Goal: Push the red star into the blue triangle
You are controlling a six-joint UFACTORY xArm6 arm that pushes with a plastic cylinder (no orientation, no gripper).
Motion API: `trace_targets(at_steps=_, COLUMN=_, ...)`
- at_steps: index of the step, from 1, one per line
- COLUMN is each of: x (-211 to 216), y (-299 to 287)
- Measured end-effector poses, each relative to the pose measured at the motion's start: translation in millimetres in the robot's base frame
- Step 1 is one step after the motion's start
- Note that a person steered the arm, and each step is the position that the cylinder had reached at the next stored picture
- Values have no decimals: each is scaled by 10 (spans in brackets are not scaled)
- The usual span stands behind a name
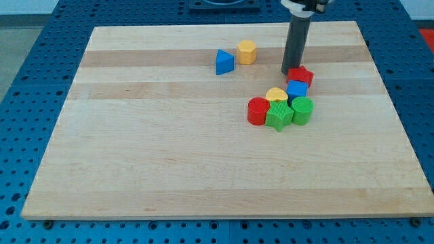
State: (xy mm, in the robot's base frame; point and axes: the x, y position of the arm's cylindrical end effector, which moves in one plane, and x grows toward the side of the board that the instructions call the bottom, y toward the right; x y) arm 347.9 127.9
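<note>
Camera view, items as I read them from the remote station.

- Bench point(169, 169): pale wooden board on a blue perforated base.
- My tip point(287, 72): end of the dark rod, touching the upper-left edge of the red star. No hand is fitted, so nothing opens, closes or grips.
- Red star block point(300, 75): right of centre, upper half, touching the blue cube below it.
- Blue triangular block point(224, 62): well to the view's left of the star, with a yellow hexagonal block point(247, 51) just beside it.
- Cluster below the star: blue cube point(297, 89), yellow heart-like block point(276, 94), red cylinder point(258, 111), green star-like block point(279, 115), green cylinder point(302, 110).

Risk, my judgement: the tip sits on the triangle's side of the star, so pushing from here drives it away rightward or into the cluster. Circling around may scatter the cluster; an off-centre push may spin the star towards the yellow hexagon.
</note>
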Motion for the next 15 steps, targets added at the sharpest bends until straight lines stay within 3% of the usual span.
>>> trace_targets(at_steps=2, x=52, y=24)
trace_targets(at_steps=4, x=-259, y=132)
trace_targets(at_steps=6, x=-161, y=714)
trace_targets(at_steps=9, x=167, y=693)
trace_targets(at_steps=15, x=166, y=190)
